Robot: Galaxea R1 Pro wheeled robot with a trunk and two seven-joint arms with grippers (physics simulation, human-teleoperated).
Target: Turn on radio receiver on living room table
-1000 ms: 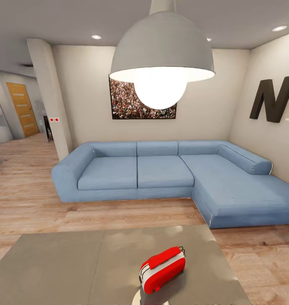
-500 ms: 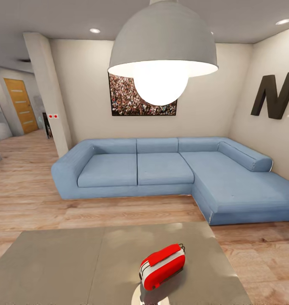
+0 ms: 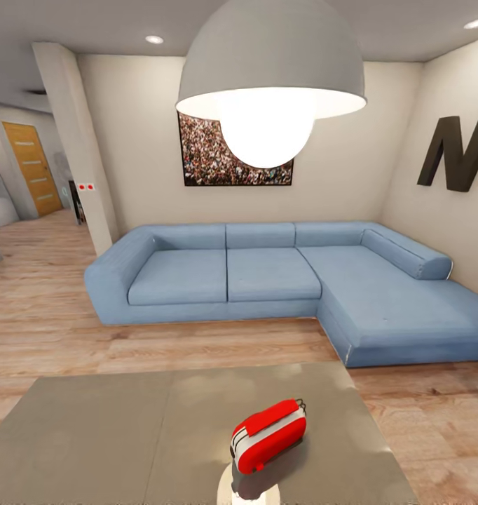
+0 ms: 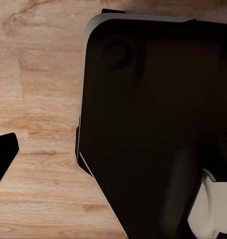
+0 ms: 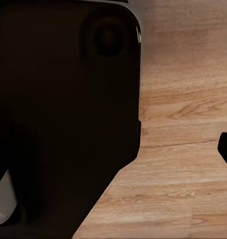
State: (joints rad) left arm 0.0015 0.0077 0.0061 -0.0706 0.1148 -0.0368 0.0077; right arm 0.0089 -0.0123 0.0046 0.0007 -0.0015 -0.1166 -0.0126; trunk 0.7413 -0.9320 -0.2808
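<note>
You've got the radio receiver [image 3: 268, 435] right in front of you, red with a white band, sitting tilted on the near part of the desk [image 3: 99, 435], just right of the centre seam. The glossy grey top mirrors the lamp's glow beside it. Beyond the desk there's light wood floor [image 3: 197, 351], then the blue L-shaped sofa [image 3: 267, 277] against the beige wall, the crowd picture [image 3: 211, 158] above it, the dome pendant lamp [image 3: 270, 63] overhead. Wrist views give you dark housing over floorboards; I can't tell either claw's opening.

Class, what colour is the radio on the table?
Bright red with a white side band, best seen in the head view.
</note>
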